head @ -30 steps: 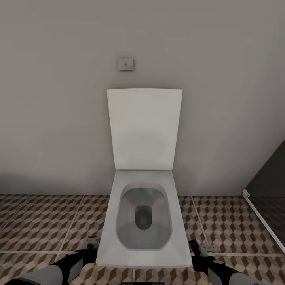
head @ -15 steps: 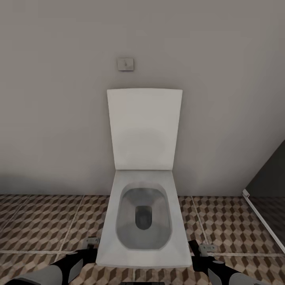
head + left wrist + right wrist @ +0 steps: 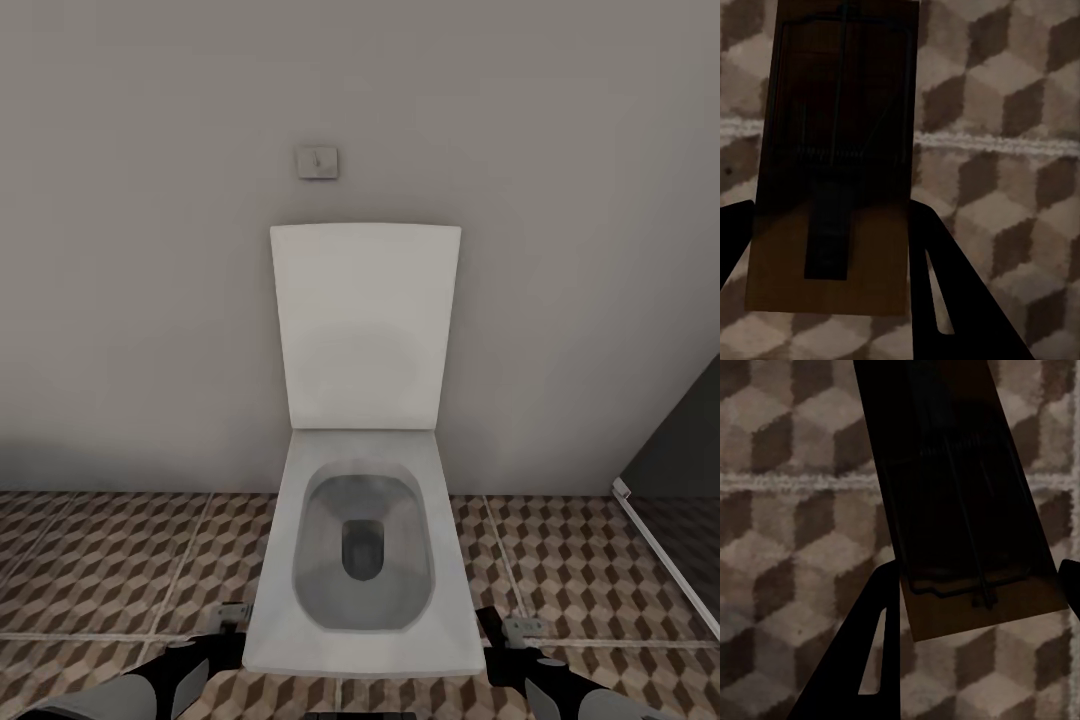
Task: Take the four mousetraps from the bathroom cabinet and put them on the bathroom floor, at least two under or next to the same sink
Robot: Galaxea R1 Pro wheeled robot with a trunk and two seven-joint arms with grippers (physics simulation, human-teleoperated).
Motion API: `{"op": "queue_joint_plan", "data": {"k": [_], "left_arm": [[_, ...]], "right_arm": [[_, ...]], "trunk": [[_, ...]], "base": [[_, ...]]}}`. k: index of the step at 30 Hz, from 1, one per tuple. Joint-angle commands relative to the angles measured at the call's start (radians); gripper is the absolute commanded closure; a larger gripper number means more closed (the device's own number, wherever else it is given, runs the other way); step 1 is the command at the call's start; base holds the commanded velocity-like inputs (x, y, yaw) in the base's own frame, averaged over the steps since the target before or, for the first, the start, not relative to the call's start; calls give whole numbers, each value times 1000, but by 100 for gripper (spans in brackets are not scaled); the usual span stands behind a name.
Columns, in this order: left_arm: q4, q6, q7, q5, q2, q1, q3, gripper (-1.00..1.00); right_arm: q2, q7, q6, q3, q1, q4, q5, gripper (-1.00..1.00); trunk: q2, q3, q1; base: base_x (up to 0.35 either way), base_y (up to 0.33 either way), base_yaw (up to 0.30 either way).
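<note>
Carrying step: left gripper (image 3: 825, 225) and right gripper (image 3: 975, 577) each clamped on a mousetrap (image 3: 836, 157) (image 3: 960, 495) above bathroom floor (image 3: 110, 560); toilet (image 3: 362, 560) centre frame. Next: locating sink, lowering both.

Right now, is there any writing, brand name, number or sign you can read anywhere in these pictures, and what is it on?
None can be read.
The small wall plate above the toilet bears a mark too small to read.
The mousetrap in the left wrist view and the other mousetrap in the right wrist view show no lettering.
</note>
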Motion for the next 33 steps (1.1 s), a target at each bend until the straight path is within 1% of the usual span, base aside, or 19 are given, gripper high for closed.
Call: {"op": "queue_joint_plan", "data": {"k": [1, 18, 19, 20, 21, 33], "left_arm": [[0, 1, -4, 8, 0, 0, -8, 100], [0, 16, -4, 8, 0, 0, -8, 100], [0, 16, -4, 8, 0, 0, -8, 100], [0, 16, -4, 8, 0, 0, -8, 100], [0, 16, -4, 7, 0, 0, -8, -100], [-1, 14, -4, 6, -1, 0, -8, -100]], "right_arm": [[-1, 2, -5, -9, -1, 3, 7, 100], [0, 2, -5, -9, -1, 3, 7, 100], [0, 2, -5, -9, -1, 3, 7, -100], [0, 2, -5, -9, -1, 3, 7, -100], [0, 2, -5, -9, -1, 3, 7, -100], [0, 2, -5, -9, -1, 3, 7, -100]], "trunk": [[0, -1, 0], [0, -1, 0], [0, -1, 0], [0, -1, 0], [0, -1, 0], [0, -1, 0]], "base": [[0, 0, 0], [0, 0, 0], [0, 0, 0], [0, 0, 0], [0, 0, 0], [0, 0, 0]]}}
